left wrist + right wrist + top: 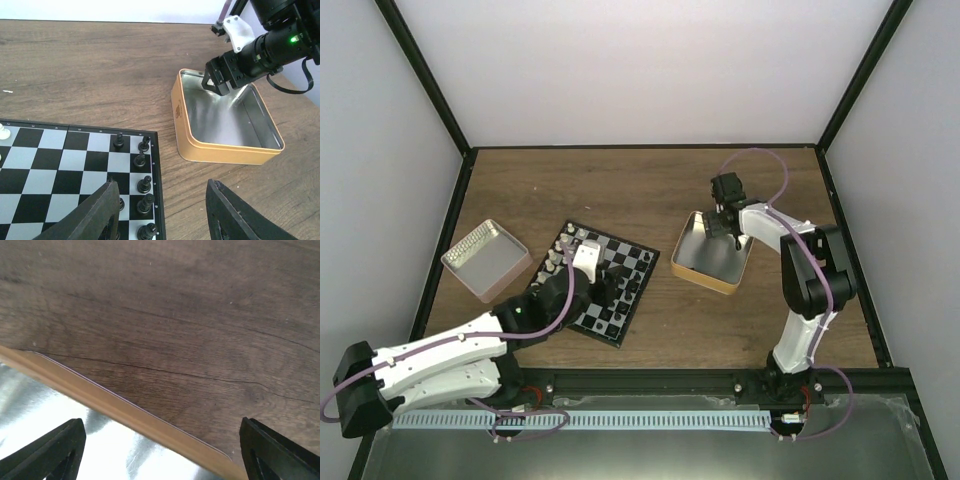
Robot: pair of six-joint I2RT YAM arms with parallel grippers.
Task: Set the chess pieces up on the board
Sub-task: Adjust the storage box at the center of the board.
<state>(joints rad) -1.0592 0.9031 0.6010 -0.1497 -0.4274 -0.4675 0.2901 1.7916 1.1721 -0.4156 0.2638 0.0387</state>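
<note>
The chessboard (632,262) lies tilted at the table's middle left; it also shows in the left wrist view (50,165). Several black pieces (144,184) stand along its right edge, and cream-white pieces (553,262) stand along its far left edge. My left gripper (162,215) is open and empty, hovering over the board's right edge; in the top view it (600,288) is above the board's middle. My right gripper (730,228) is open and empty above the far corner of the gold-rimmed tin (705,262); its wrist view shows the tin's rim (125,412).
A silver-and-pink tin (485,260) stands left of the board. The gold-rimmed tin (225,150) sits right of the board with a shiny bare inside. Bare wooden table (640,185) lies behind both. Black frame posts border the table.
</note>
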